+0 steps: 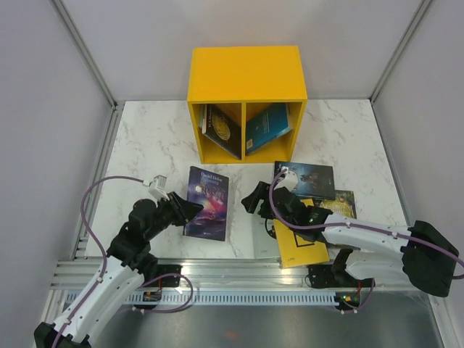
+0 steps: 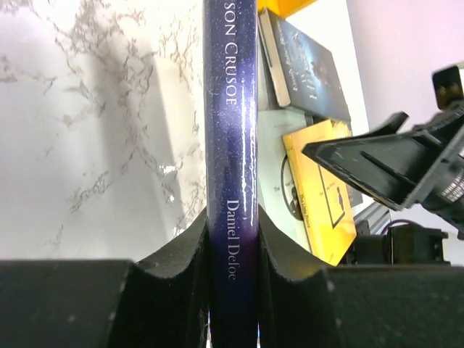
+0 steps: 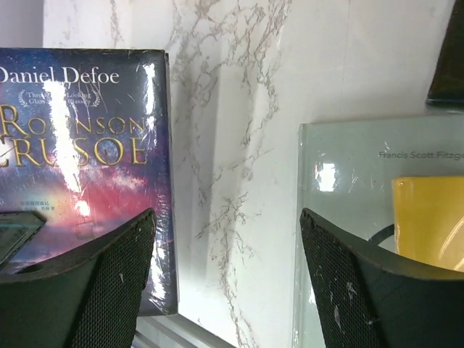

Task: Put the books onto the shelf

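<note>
A purple book [image 1: 209, 203] is held up off the table, and my left gripper [image 1: 190, 210] clamps its left edge. In the left wrist view both jaws of that gripper [image 2: 232, 225] press against the purple spine [image 2: 230, 130]. My right gripper [image 1: 252, 197] hovers open over bare marble [image 3: 228, 232], between the purple book [image 3: 80, 145] and a pale book [image 3: 362, 167]. A yellow book [image 1: 299, 243] lies on top of the pale book [image 1: 264, 235]. The yellow shelf [image 1: 246, 72] stands at the back with one leaning book in its left compartment [image 1: 221, 129] and another in its right [image 1: 267, 127].
A dark book [image 1: 308, 179] lies behind the right arm, and a green-edged one [image 1: 339, 204] lies to its right. The metal rail [image 1: 217, 272] runs along the table's near edge. Grey walls close in both sides.
</note>
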